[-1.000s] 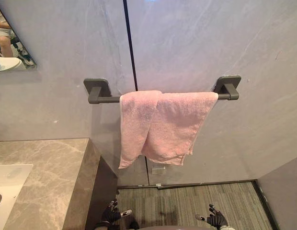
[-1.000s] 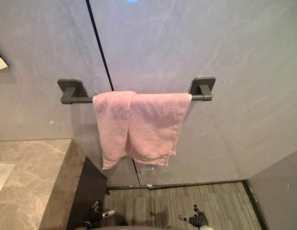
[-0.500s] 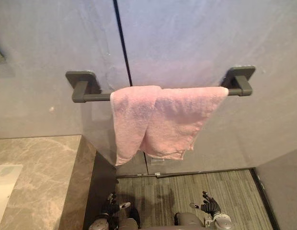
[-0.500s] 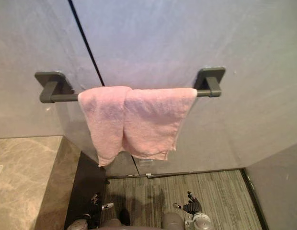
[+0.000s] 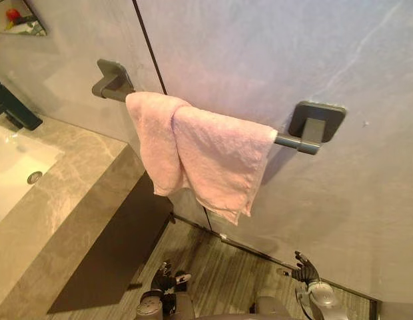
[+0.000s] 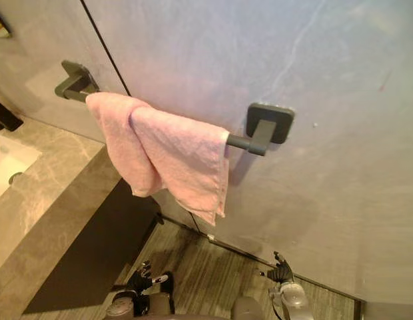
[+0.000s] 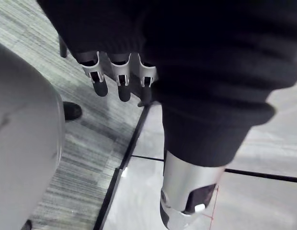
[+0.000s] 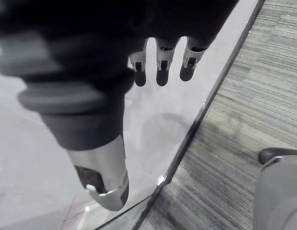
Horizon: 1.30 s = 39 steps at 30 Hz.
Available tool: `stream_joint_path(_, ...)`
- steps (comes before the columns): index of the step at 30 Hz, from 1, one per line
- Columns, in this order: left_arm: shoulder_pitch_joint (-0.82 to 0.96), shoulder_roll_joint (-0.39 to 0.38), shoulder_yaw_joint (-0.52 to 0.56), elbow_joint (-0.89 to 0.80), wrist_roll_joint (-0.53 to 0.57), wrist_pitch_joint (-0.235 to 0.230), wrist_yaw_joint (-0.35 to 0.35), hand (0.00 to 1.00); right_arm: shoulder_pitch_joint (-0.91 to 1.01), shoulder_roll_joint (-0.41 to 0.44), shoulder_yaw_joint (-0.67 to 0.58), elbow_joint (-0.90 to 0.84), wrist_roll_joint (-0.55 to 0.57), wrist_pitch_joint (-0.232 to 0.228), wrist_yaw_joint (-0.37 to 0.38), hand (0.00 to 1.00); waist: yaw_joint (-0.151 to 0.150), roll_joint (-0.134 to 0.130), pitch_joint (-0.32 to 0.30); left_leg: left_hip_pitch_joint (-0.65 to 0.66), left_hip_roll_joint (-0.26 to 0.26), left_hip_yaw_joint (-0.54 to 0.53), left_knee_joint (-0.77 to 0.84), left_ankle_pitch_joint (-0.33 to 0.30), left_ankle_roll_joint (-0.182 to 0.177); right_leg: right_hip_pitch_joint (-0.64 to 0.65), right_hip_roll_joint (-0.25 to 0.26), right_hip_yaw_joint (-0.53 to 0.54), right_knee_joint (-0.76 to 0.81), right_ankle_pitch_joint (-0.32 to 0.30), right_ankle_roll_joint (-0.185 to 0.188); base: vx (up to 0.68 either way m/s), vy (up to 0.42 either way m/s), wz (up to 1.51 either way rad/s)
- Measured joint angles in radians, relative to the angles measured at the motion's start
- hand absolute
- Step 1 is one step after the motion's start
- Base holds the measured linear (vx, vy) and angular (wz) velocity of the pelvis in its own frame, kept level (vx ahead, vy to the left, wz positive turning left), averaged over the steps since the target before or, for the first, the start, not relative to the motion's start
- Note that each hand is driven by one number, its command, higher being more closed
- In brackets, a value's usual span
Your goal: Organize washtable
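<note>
Both my hands hang low at the bottom of the frame, above the striped floor. My left hand (image 5: 165, 280) is at bottom centre-left and my right hand (image 5: 305, 270) at bottom right. In the wrist views the fingers (image 7: 120, 82) of the left and the fingers (image 8: 161, 67) of the right point down, loosely straight, and hold nothing.

Further out, on the left side, runs the grey marble washtable (image 5: 73, 200). Its white basin (image 5: 10, 167) sits at the left edge, with a dark tap (image 5: 13, 112) above it.

Farthest, in the upper middle, the pink towel (image 5: 206, 157) hangs on a dark bar between a left bracket (image 5: 112, 79) and a right bracket (image 5: 316, 123) on the grey wall. It is draped in two overlapping, uneven folds, bunched toward the left.

I judge it light, soft and limp, with a nap that grips rather than slips. A pull on one side would likely slide it off the bar. I would pinch it at the top, where it folds over the bar, or take the lower hanging corner to even it out.
</note>
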Motion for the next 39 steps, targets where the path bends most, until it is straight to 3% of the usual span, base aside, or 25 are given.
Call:
stream_joint_path(3,0.000,-0.002,-0.002,0.000,0.003,0.000,-0.002,0.00,0.005,0.009,-0.001,-0.003,0.000,0.000,0.002,0.00,-0.007,-0.002,0.002,0.080,-0.039,0.051,0.103,-0.144,0.031,0.042,-0.008,-0.050,-0.055,0.039,0.000,-0.09,-0.031,0.48)
stream_joint_path(5,0.001,0.000,-0.005,-0.001,0.004,0.001,-0.002,0.00,0.022,0.008,-0.004,-0.008,0.000,0.001,0.003,0.00,-0.025,0.014,-0.006,0.138,-0.036,0.108,0.037,-0.168,0.054,0.067,-0.010,-0.093,-0.079,0.051,0.013,-0.06,0.054,0.64)
stream_joint_path(6,0.000,0.003,-0.009,-0.002,0.005,0.001,-0.002,0.00,0.025,0.009,-0.009,-0.008,0.000,0.001,0.004,0.00,-0.029,0.020,-0.011,0.154,-0.037,0.126,-0.013,-0.162,0.060,0.071,-0.009,-0.103,-0.089,0.056,0.021,-0.08,0.091,0.68)
stream_joint_path(7,-0.002,0.017,-0.026,-0.010,0.007,0.002,-0.002,0.00,0.032,0.021,-0.011,-0.009,0.000,0.009,0.006,0.00,-0.029,0.014,-0.019,0.189,-0.053,0.139,-0.122,-0.121,0.088,0.085,-0.011,-0.119,-0.140,0.083,0.034,-0.10,0.095,0.42)
stream_joint_path(10,0.005,0.046,-0.036,-0.021,0.023,0.005,-0.001,0.00,0.041,0.046,-0.022,-0.008,0.004,0.011,0.004,0.00,-0.027,0.011,-0.038,0.240,-0.082,0.111,-0.312,0.003,0.102,0.124,-0.006,-0.146,-0.266,0.162,0.046,-0.10,0.079,0.31)
stream_joint_path(13,0.019,0.052,-0.036,-0.018,0.025,0.011,-0.001,0.00,0.041,0.052,-0.022,0.012,0.022,0.012,0.004,0.00,-0.026,0.011,-0.039,0.283,-0.091,0.105,-0.385,0.047,0.113,0.142,-0.007,-0.153,-0.276,0.170,0.050,-0.11,0.053,0.15)
stream_joint_path(22,0.059,0.054,-0.035,0.044,0.088,0.025,-0.003,0.00,0.062,0.070,-0.021,0.070,0.027,0.016,0.004,0.00,-0.026,0.008,-0.041,0.301,-0.103,0.079,-0.400,0.061,0.124,0.180,0.006,-0.154,-0.313,0.195,0.057,-0.06,0.019,0.04)
stream_joint_path(39,0.047,0.046,-0.023,0.080,0.090,0.024,-0.020,0.00,0.035,0.072,-0.050,0.179,0.083,0.015,0.008,0.00,-0.024,-0.003,-0.043,0.312,-0.090,0.062,-0.401,0.051,0.113,0.229,0.023,-0.172,-0.348,0.190,0.049,0.01,-0.002,0.02)
